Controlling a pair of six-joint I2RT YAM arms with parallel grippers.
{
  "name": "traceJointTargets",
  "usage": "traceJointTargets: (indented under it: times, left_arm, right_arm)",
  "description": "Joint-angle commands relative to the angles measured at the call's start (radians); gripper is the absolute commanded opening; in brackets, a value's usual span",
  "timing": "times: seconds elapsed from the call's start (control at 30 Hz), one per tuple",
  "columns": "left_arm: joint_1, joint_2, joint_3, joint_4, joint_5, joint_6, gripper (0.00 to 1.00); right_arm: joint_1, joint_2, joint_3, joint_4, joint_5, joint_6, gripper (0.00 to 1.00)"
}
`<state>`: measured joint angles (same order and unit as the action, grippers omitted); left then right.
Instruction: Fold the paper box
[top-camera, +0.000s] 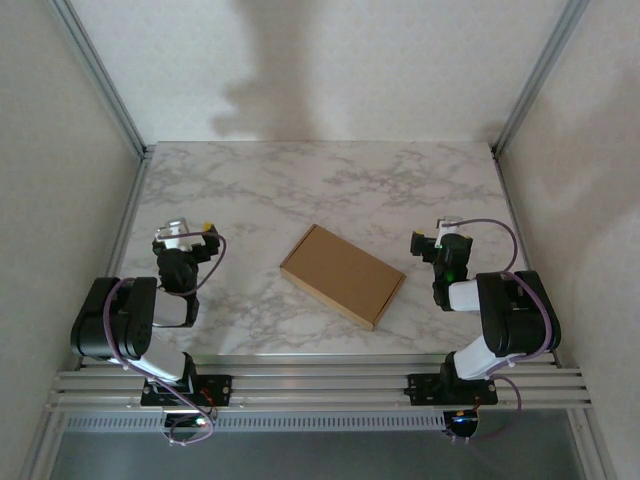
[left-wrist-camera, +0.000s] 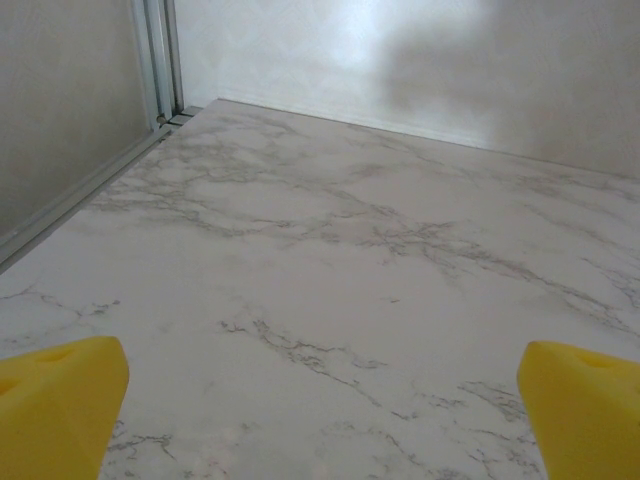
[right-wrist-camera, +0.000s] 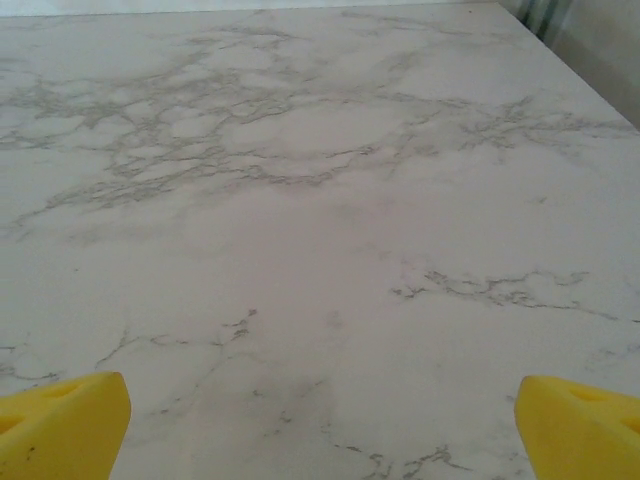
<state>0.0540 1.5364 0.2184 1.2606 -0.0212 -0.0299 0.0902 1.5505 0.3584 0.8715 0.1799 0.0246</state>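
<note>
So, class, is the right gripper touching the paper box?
Apart. The top external view shows a plain stretch of bare marble table between the right gripper and the paper box.

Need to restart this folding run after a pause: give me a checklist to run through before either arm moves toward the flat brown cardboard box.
1. Left gripper open, nothing between its jaws: ok.
2. Right gripper open, nothing held: ok.
3. Flat brown cardboard box lying on the white marble table, between the two arms and apart from both grippers: ok.
4. Box squared to the table's near edge: not ok, it lies skewed.
5. Which flaps or tabs are loose or tucked: cannot tell; from above it looks like a closed flat rectangle.
</note>
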Motion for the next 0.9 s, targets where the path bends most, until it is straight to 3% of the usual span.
traceJointTargets:
  times: [0.0,0.13,0.27,0.47,0.6,0.87]
  left_arm:
    - [0.003,0.004,0.004,0.041,0.010,-0.019,0.99]
    - [0.003,0.004,0.004,0.040,0.010,-0.019,1.00]
    - [0.003,0.003,0.003,0.042,0.010,-0.018,0.99]
    - [0.006,0.003,0.001,0.046,0.025,-0.018,0.99]
    - [0.027,0.002,-0.007,0.060,0.114,-0.011,0.99]
    - [0.027,0.002,-0.005,0.057,0.111,-0.010,0.99]
  right_arm:
    - [-0.012,-0.013,-0.002,0.038,-0.205,-0.062,0.99]
    - [-0.016,-0.010,-0.011,0.051,-0.211,-0.057,0.99]
    - [-0.024,-0.004,0.028,-0.007,-0.064,0.010,0.99]
    - [-0.024,-0.006,0.030,-0.014,-0.063,0.009,0.99]
    - [-0.024,-0.006,0.029,-0.014,-0.063,0.009,0.99]
    - [-0.024,-0.006,0.029,-0.014,-0.063,0.010,0.99]
